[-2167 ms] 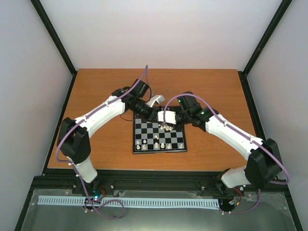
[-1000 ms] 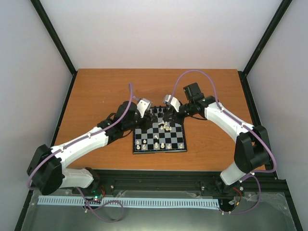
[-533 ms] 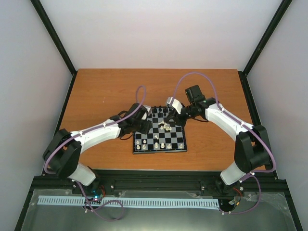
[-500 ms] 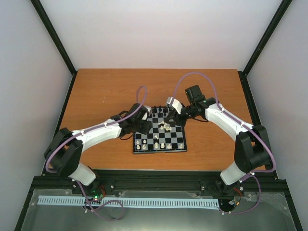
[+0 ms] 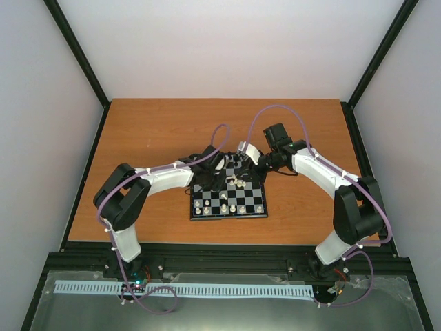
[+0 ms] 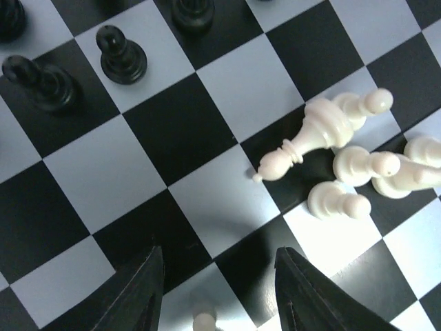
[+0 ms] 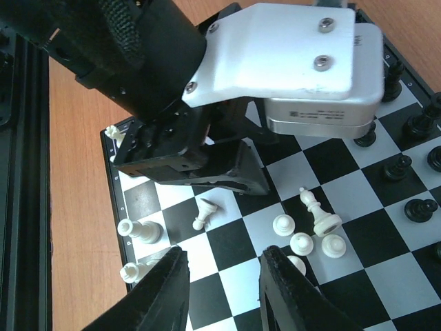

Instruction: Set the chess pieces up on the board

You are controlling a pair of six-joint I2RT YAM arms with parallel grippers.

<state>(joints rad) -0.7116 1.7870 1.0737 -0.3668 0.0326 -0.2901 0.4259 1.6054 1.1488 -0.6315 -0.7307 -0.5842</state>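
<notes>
The board (image 5: 252,195) lies mid-table with my two grippers meeting over its far half. My left gripper (image 5: 222,176) hovers open, low over the squares; in its wrist view a small fallen white pawn (image 6: 204,321) lies on the board between its fingers (image 6: 146,289), not gripped. To the right is a huddle of white chess pieces (image 6: 355,165), one tall piece (image 6: 313,131) tipped over. Black pawns (image 6: 121,55) stand at the far edge. My right gripper (image 7: 224,252) is open and empty above the board, looking at the left gripper (image 7: 227,172), the fallen pawn (image 7: 204,214) and the white huddle (image 7: 310,234).
Two white pieces stand at the board's edge near the wooden table (image 7: 76,179). More black pieces (image 7: 413,165) stand along the right side. A row of white pieces (image 5: 231,208) stands on the board's near edge. Black frame rails (image 5: 207,258) run along the table's front.
My left arm has folded back at the elbow and its gripper has slid right, further over the board and lower. The right arm has barely moved.
</notes>
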